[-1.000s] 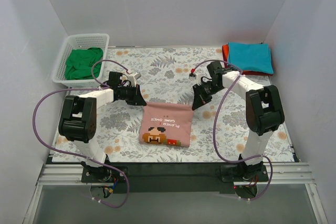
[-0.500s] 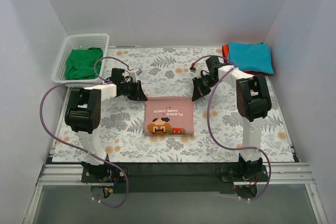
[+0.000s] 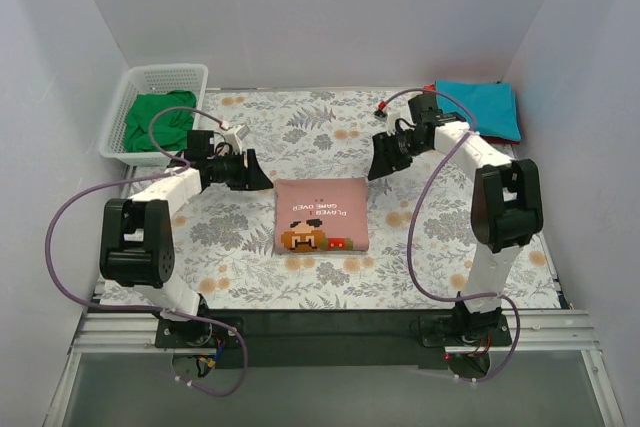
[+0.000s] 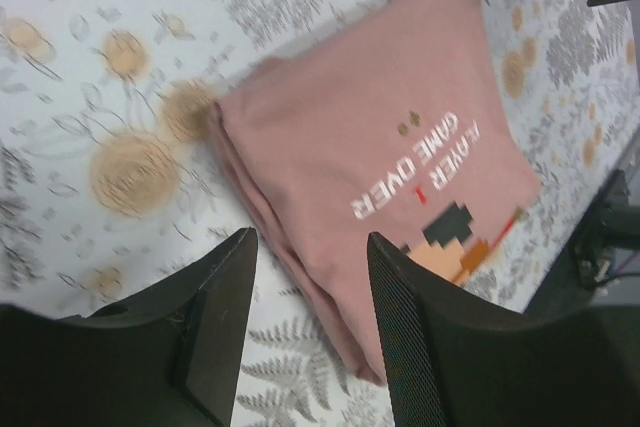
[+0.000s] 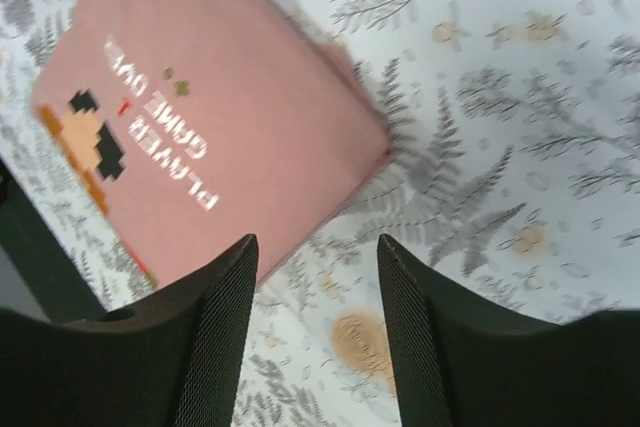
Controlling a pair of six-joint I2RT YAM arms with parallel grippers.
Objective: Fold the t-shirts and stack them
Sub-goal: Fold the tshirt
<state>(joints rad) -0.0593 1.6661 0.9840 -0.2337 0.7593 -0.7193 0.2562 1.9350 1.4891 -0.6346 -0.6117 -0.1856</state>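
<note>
The left gripper (image 3: 250,169) is spread and holds nothing. Its wrist view shows bare floral cloth and the near edge of the folded tee in the gap between its fingers (image 4: 225,287). The right gripper (image 3: 381,161) is likewise spread and empty, and a corner of the same garment sits just ahead of it in its wrist view. Between the two lies the dusty-pink t-shirt (image 3: 322,215), folded into a compact, nearly square packet at the middle of the tabletop (image 3: 300,127), print side up. Each gripper stands just off one of its far corners, left at the far-left and right at the far-right, and neither touches it. Further out, the folded teal t-shirt (image 3: 478,107) rests on the red-orange t-shirt (image 3: 430,97) at the far right corner. The green t-shirt (image 3: 158,119) is still crumpled in the white mesh basket (image 3: 165,69) at far left. The pink packet looks ready to join the stack, which lies up and right of it, so the right arm is the nearer carrier.
</note>
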